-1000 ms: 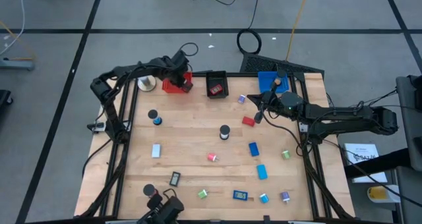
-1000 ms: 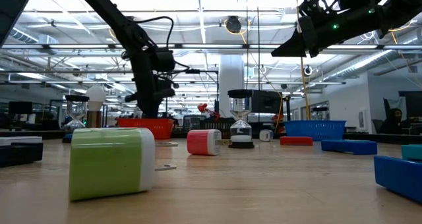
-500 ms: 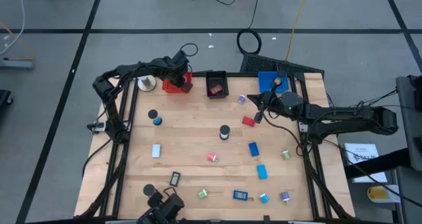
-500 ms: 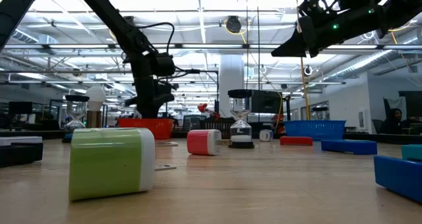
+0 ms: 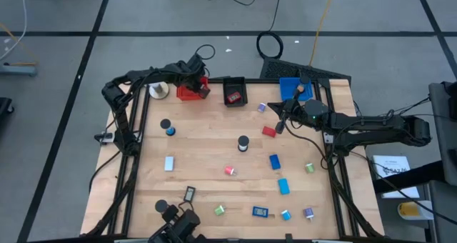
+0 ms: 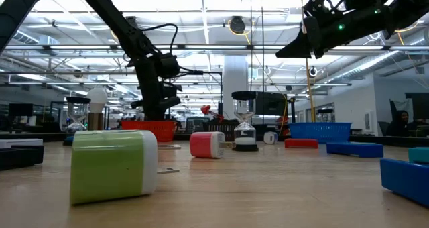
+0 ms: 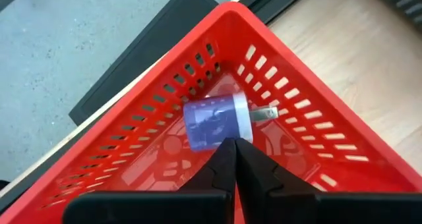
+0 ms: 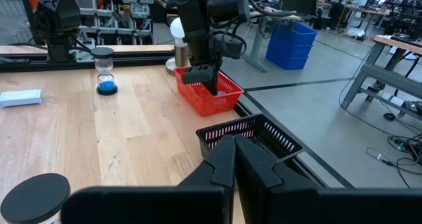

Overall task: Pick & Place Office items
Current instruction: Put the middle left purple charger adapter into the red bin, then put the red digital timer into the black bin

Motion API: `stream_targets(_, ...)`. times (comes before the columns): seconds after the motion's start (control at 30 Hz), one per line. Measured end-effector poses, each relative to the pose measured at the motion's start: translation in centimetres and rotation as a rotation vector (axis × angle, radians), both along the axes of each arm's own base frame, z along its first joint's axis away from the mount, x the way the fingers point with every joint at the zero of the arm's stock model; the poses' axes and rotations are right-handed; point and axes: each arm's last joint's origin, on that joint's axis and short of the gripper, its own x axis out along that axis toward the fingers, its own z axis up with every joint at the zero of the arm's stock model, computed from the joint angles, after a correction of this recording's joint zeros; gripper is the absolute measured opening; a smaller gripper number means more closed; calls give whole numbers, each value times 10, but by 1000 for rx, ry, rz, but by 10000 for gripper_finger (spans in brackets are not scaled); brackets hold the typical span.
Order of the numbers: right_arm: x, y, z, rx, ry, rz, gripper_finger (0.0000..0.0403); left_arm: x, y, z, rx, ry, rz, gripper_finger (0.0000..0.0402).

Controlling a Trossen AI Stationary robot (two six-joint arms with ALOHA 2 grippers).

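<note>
In the red bin point(image 7: 310, 112) lies a purple piece point(image 7: 217, 122); the left pincer point(image 7: 234, 159), pressed together, holds nothing; most items apparently remain on the worktop point(image 5: 207, 154).

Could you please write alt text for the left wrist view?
The left gripper, fingers shut together and empty, hangs over a red bin where a purple plug adapter lies on the mesh floor. Wooden table and grey floor show beyond the bin's rim.
</note>
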Motion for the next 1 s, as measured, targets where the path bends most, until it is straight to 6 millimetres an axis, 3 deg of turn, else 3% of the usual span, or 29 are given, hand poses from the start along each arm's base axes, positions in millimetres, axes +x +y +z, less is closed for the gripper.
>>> stream_targets(0.33,0,0,0,1,0,1,0,-5,-19,36,64,32,-77,19)
stream_targets(0.47,1,0,-1,23,-9,-3,0,-2,-43,45,153,-47,-179,5)
stream_targets(0.8,20,-3,-17,61,2,47,0,-8,-127,37,429,-540,-438,18)
stream_targets(1.0,28,-5,-17,82,-27,62,0,-10,-154,34,429,-627,-490,19)
